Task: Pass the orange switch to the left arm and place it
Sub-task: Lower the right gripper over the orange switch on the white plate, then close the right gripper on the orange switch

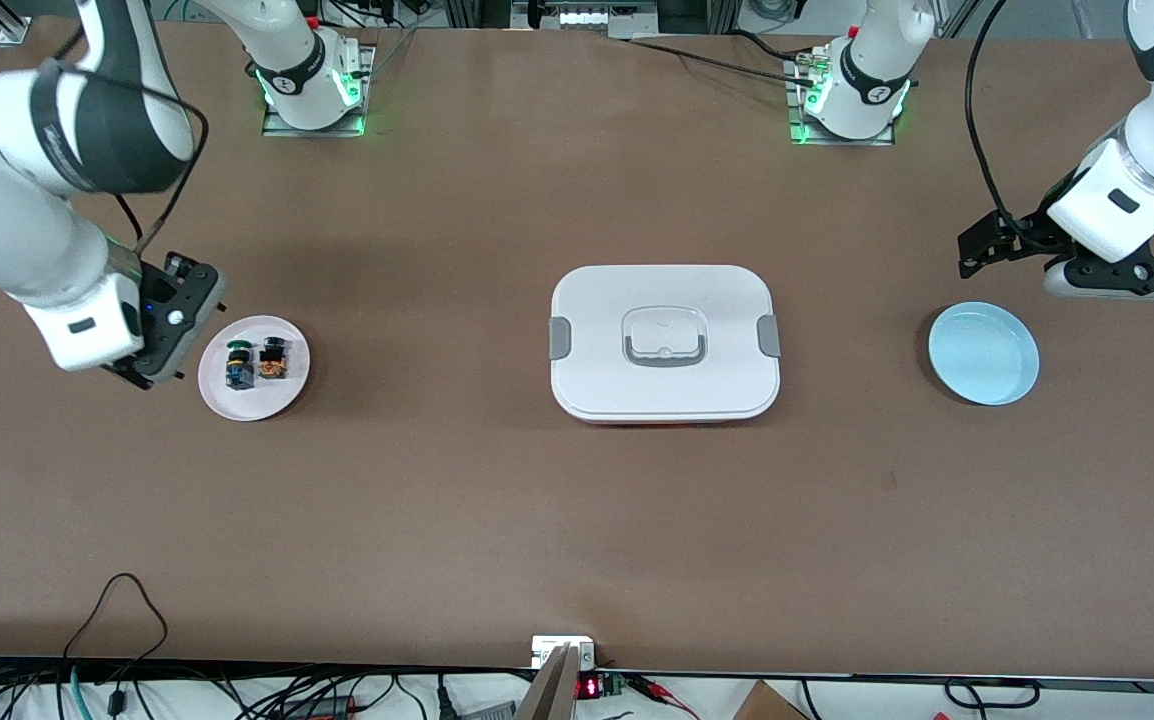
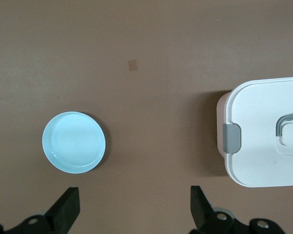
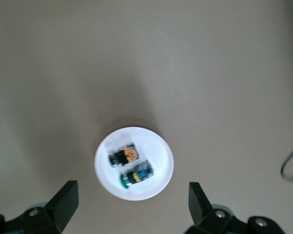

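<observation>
Table (image 1: 457,500): plain matt brown, one small paler patch (image 2: 132,65).
Box (image 1: 665,380): white lid, grey side clips, grey-outlined handle recess; thin orange-red line under its edge nearest the front camera.
Plate (image 1: 983,353), toward the left arm's end: pale blue, no pattern.
Dish (image 1: 282,395), toward the right arm's end: white.
Orange switch (image 1: 273,358): black cap, orange-brown body.
Second switch (image 1: 238,365): green cap, blue and yellow body.
Arms: white with black bands; bases lit green.
Left gripper (image 2: 133,210) and right gripper (image 3: 132,207): black fingers.

Two switches (image 1: 257,362), two plates (image 1: 983,353), one box (image 1: 664,342)
</observation>
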`<state>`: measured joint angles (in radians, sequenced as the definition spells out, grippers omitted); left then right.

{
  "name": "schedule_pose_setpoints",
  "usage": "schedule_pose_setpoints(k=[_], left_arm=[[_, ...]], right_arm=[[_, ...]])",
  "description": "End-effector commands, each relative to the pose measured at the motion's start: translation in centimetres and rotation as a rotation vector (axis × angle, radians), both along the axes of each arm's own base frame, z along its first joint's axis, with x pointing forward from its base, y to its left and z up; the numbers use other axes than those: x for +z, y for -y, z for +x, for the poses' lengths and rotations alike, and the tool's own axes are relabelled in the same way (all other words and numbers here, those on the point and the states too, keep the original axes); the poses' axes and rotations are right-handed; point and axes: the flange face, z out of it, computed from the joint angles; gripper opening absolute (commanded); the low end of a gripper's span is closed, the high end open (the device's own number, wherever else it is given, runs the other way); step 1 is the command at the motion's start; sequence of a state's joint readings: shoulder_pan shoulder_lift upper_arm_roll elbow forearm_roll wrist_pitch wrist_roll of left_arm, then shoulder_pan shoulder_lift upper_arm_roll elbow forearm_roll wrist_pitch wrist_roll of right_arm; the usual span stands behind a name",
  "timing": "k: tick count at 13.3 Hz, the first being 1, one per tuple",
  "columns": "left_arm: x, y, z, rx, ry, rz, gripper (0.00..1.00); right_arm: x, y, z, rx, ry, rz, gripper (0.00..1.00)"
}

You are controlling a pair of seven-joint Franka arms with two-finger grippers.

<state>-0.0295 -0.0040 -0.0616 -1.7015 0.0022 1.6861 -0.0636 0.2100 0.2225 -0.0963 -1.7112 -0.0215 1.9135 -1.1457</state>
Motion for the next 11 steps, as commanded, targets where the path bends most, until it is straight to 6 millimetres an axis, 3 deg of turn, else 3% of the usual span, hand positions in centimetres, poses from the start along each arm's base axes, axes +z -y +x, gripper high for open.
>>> schedule_pose_setpoints(k=[1,5,9,11], left_arm=[[0.4,0.0,0.1,-0.018,-0.004,0.022,1.0],[0.4,0.0,0.1,-0.018,-0.004,0.021,1.0],[0.4,0.0,0.0,-0.016,-0.011,0.021,1.0],[0.4,0.0,0.0,-0.016,-0.011,0.021,1.0]], right_arm=[[-6.2,2.6,-0.4,0.116,-0.034,-0.01,1.0],[-15.1,3.9,-2.7,0.187,-0.041,-0.005,1.0],[-20.7,5.0,-6.1,0.198,-0.021,0.001,1.0],[-22.9,4.7,-7.4,0.214,-0.013,0.009,1.0]])
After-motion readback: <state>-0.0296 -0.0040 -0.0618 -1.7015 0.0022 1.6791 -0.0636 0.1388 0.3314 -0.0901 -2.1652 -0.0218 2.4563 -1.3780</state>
